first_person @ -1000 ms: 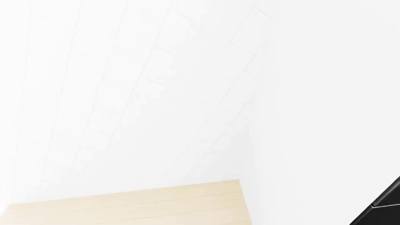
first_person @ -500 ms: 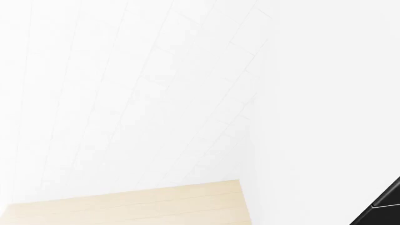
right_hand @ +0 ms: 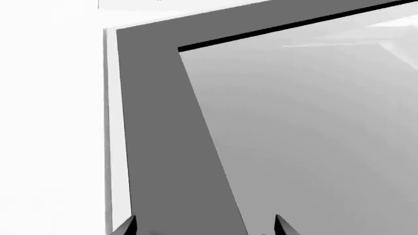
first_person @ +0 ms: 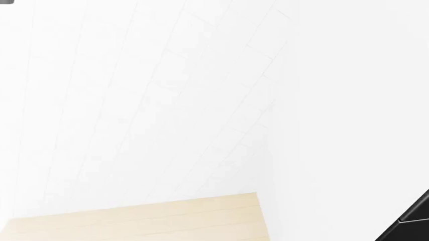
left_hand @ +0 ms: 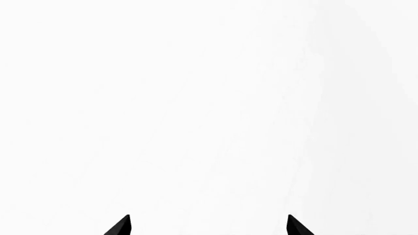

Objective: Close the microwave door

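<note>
The microwave door (right_hand: 163,147) fills the right wrist view: a broad dark grey frame around a paler glass window (right_hand: 313,137), with a thin light edge along its outer side. My right gripper (right_hand: 205,226) is open, its two dark fingertips (right_hand: 130,225) spread wide right in front of the frame. Whether they touch the door I cannot tell. My left gripper (left_hand: 209,226) is open too and faces a plain white surface with nothing between its fingertips (left_hand: 124,226). The head view shows neither gripper and no microwave I can recognise.
In the head view a white tiled wall (first_person: 147,100) meets a plain white wall at a corner. A light wooden counter (first_person: 147,218) lies below. A black slanted corner (first_person: 412,218) pokes in at the lower right. A small grey bit (first_person: 5,1) shows at the top left.
A small grey bit has come into the top left corner of the head view. Nothing else there has shifted.
</note>
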Controlling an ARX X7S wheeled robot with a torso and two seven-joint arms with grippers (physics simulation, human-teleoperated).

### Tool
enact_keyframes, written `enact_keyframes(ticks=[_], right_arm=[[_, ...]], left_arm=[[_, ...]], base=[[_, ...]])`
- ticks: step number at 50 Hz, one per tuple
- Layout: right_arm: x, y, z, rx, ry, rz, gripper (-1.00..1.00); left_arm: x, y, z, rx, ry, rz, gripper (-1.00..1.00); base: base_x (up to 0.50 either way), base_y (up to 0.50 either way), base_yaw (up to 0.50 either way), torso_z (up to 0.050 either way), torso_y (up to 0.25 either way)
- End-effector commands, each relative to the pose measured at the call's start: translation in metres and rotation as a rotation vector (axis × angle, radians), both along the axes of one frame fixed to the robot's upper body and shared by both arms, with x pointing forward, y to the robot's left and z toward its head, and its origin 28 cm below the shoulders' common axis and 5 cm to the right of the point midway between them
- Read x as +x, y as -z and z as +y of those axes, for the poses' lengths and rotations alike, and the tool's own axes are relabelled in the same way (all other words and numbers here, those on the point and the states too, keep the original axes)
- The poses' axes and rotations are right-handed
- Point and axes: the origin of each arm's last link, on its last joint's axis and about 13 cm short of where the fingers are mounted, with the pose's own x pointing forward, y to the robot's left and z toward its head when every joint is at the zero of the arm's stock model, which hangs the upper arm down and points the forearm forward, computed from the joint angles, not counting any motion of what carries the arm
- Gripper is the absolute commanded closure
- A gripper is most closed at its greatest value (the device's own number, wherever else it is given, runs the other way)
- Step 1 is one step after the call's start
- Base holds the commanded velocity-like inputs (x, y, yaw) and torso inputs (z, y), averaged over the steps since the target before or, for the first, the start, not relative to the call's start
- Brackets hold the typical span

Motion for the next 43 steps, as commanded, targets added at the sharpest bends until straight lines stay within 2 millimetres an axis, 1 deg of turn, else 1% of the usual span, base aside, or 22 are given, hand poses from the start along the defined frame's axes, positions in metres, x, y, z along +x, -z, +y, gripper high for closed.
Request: enact_keyframes(ticks=[1, 5, 8, 17, 35, 43], right_arm=[[-0.007, 0.009, -0.008, 0.156, -0.279, -0.036, -1.0], [-0.009, 0.011, -0.008, 0.239, -0.4, -0.049, -1.0], [-0.009, 0.012, -0.009, 0.274, -0.444, -0.052, -1.0], [-0.009, 0.017, -0.016, 0.35, -0.49, -0.05, -1.0], [-0.012, 0.026, -0.02, 0.534, -0.766, -0.023, -1.0], [-0.01, 0.03, -0.02, 0.564, -0.814, 0.009, -1.0]], left_arm=[[0.001, 0.001, -0.001, 0.004, 0.002, 0.004, -1.0], [0.001, 0.001, -0.001, 0.004, 0.002, 0.004, -1.0], [0.001, 0.001, -0.001, 0.005, 0.002, 0.005, -1.0], [0.001, 0.002, -0.001, 0.006, 0.004, 0.006, -1.0], [0.001, 0.003, -0.002, 0.006, 0.005, 0.011, -1.0], [0.001, 0.003, -0.002, 0.008, 0.005, 0.011, -1.0]], base=[[0.0, 0.0, 0.0, 0.0, 0.0], [0.0, 0.0, 0.0, 0.0, 0.0], [0.0, 0.0, 0.0, 0.0, 0.0], [0.0, 0.0, 0.0, 0.0, 0.0], [0.0, 0.0, 0.0, 0.0, 0.0], [0.0, 0.0, 0.0, 0.0, 0.0]])
